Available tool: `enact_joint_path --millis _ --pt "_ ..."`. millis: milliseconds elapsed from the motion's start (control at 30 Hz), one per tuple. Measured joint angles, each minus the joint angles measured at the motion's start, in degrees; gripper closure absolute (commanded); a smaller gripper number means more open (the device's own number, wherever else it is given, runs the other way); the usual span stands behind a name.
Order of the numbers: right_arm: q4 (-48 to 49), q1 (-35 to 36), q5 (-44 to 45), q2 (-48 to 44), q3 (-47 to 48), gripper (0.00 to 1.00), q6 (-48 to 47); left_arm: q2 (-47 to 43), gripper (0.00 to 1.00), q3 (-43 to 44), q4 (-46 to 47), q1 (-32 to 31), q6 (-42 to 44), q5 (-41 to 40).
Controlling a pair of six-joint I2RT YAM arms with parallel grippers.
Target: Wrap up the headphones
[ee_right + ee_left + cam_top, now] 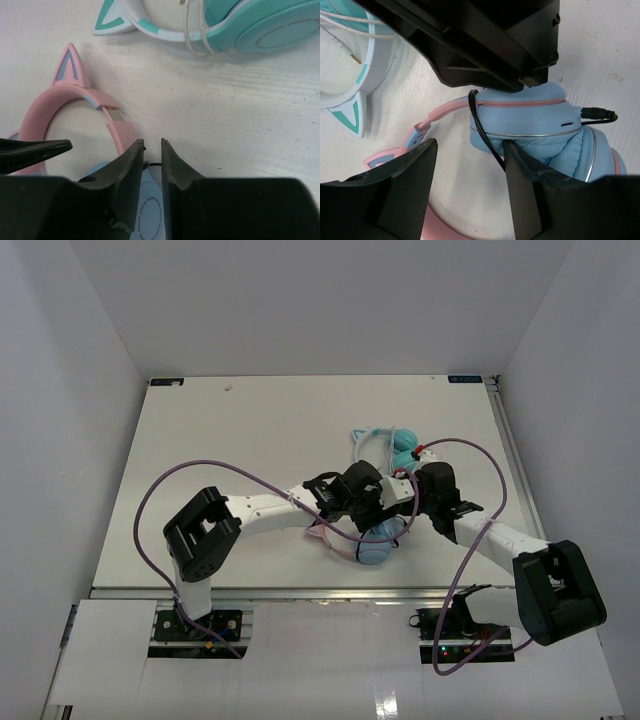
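Note:
The pink cat-ear headphones [362,543] lie at mid-table with their light-blue ear cups [530,117] folded together. The thin black cable [481,131] loops round one cup, and its plug [597,115] sticks out to the right. My left gripper [470,150] is open above the table beside the cup, and the cable runs along the inner edge of its right finger [525,175]. My right gripper [152,142] hangs over the cup with its jaws a narrow gap apart. A short piece of cable [155,164] crosses that gap, beside the pink headband [60,100].
A white and teal cat-ear pair [392,448] with a white cord lies just behind, and also shows in the right wrist view [250,30] and the left wrist view [350,100]. Both arms crowd together over the headphones [395,502]. White walls ring the table [250,440].

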Motion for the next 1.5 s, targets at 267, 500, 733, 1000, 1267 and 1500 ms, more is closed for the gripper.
enact_joint_path --millis 267,500,733,1000,1267,1500 --pt "-2.33 -0.25 1.84 0.43 3.78 0.64 -0.07 0.12 0.27 0.35 0.03 -0.27 -1.02 -1.69" --pt "-6.85 -1.19 4.29 0.41 7.37 0.61 -0.02 -1.54 0.02 0.87 -0.93 -0.32 -3.75 -5.63" --pt "-13.30 -2.70 6.34 -0.80 10.21 0.84 0.50 -9.68 0.02 0.88 -1.85 -0.34 -7.85 -9.79" --pt "-15.92 -2.92 9.24 -10.73 4.50 0.92 3.21 -19.79 0.02 1.57 -6.27 0.12 -18.17 -17.18" --pt "-15.75 -2.39 8.74 -14.26 -4.93 0.92 5.28 -29.74 0.02 -10.31 -5.19 0.51 -29.17 -19.59" --pt "-11.82 -0.72 8.61 -10.47 -8.27 0.92 6.00 -31.00 0.02 -19.94 -3.10 0.61 -35.74 -23.73"
